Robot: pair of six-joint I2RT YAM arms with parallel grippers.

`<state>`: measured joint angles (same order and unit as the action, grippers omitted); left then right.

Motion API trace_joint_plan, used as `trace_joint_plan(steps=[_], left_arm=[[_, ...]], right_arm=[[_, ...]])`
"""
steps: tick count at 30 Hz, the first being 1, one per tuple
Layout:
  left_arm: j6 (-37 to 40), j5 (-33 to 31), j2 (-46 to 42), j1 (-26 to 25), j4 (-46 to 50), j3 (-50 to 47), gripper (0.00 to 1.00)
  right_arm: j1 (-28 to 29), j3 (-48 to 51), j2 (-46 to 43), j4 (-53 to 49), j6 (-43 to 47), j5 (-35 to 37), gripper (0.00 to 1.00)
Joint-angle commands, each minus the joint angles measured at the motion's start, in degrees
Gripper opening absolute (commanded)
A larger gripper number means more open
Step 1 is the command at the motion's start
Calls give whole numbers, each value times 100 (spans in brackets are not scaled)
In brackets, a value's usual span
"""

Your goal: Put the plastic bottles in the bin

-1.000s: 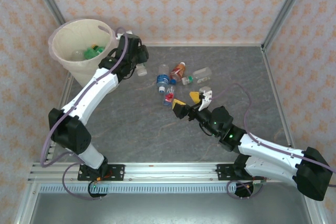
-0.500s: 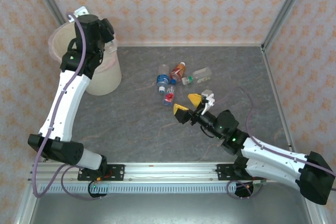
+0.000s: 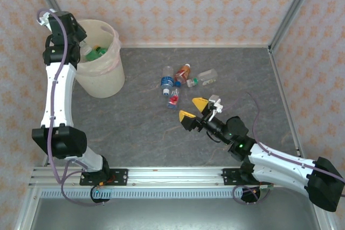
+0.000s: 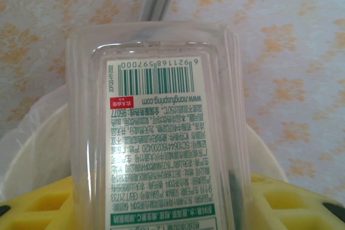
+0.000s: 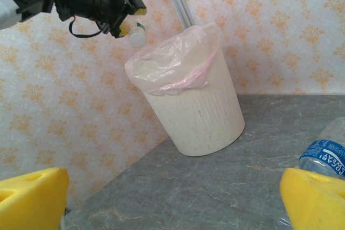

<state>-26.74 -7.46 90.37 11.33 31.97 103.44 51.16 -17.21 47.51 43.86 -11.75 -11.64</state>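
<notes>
My left gripper is clamped around a clear plastic bottle with a white printed label. It holds the bottle high over the tall cream wastebasket with a pink liner bag, seemingly above the opening, near the rim. This is the drop step. Next, I judge, these fingers must part so the bottle falls in beside a green bottle. My right gripper hangs wide open and empty, near the small bottles left on the grey table.
</notes>
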Motion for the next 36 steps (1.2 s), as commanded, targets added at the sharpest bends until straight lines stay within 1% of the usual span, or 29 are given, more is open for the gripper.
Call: trace_joint_plan(steps=[1,3,6,8,9,13,16,23,29,36], left_arm=[[-99,303,189,187,96,152,51],[-135,359,316,270,121,157,56],[-163,428,443,325,257,283,79],[-159,470,414,317,271,301,97],[-165,460,396,325,264,293,99],[-160,411,178,265,138,123,99],[-147,388,30,128,68,-19,99],[-59,186,-285,-484,-147,-354,99],[30,50,-549,-1286,-364,-828,99],[88,-80,-503,-2264,-342,-1102,99]], right_arm=[[-27,-10,-42,207,137,-67,100],[-27,-10,-32,202,145,-64,100],[-27,-22,-5,191,143,-47,100],[-27,-44,29,168,142,-37,100],[-27,-58,46,152,138,-33,100],[-27,-72,91,132,118,-25,100],[-27,-97,123,106,116,24,100],[-27,-99,124,71,127,112,100],[-27,-82,71,50,107,239,100],[-28,-63,13,48,108,288,100]])
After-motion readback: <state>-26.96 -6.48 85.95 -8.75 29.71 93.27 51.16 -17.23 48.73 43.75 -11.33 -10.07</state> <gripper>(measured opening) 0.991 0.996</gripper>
